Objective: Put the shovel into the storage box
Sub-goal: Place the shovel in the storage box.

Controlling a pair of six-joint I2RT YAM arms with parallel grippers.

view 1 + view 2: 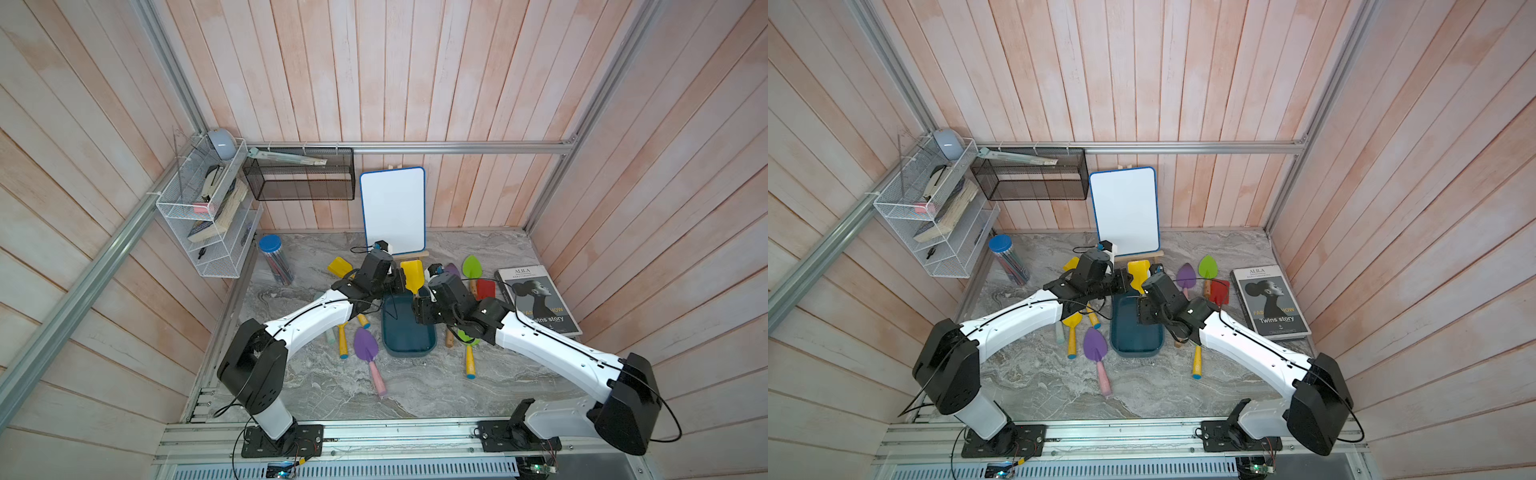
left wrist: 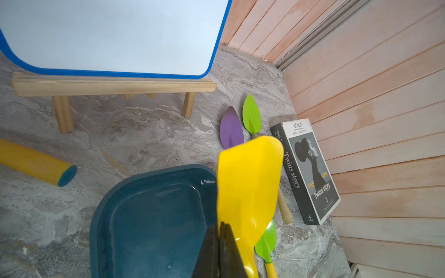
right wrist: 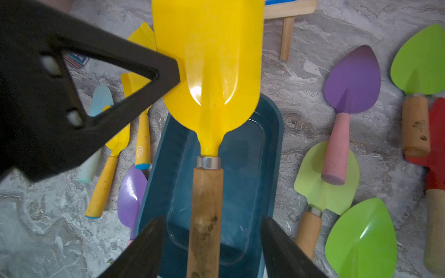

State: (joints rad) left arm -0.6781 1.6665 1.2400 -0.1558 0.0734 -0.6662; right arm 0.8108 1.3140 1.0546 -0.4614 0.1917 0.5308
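Pink plank walls close in a grey marbled tabletop [image 1: 415, 386]. A whiteboard [image 1: 392, 210] stands on a small wooden stand at the back. A book [image 1: 538, 299] lies flat near the wall on the robot's right.

The storage box [image 1: 405, 336] sits in the middle of the tabletop, between the two arms. Nothing is lying in the part of its floor that shows. The shovel [image 3: 209, 72] has a yellow blade and a plain wooden handle, and it is held above the box's far end. Its blade reaches out past the far rim toward the whiteboard. Its handle runs back over the inside of the box. Whether the handle's end touches the box cannot be told.

The left gripper [image 2: 221, 225] has its jaws pressed together on the side edge of the yellow blade. The right wrist view shows its tip overlapping that edge. The right gripper [image 3: 212, 217] has its jaws spread, one on each side of the wooden handle. There is a clear gap on both sides, so it does not touch the handle.

Other toy shovels lie scattered on the tabletop around the box. A purple shovel [image 1: 365, 345] with a pink handle lies just beside the box, on the robot's left. A green shovel [image 1: 471, 266] and a red shovel [image 1: 485, 289] lie near the book.
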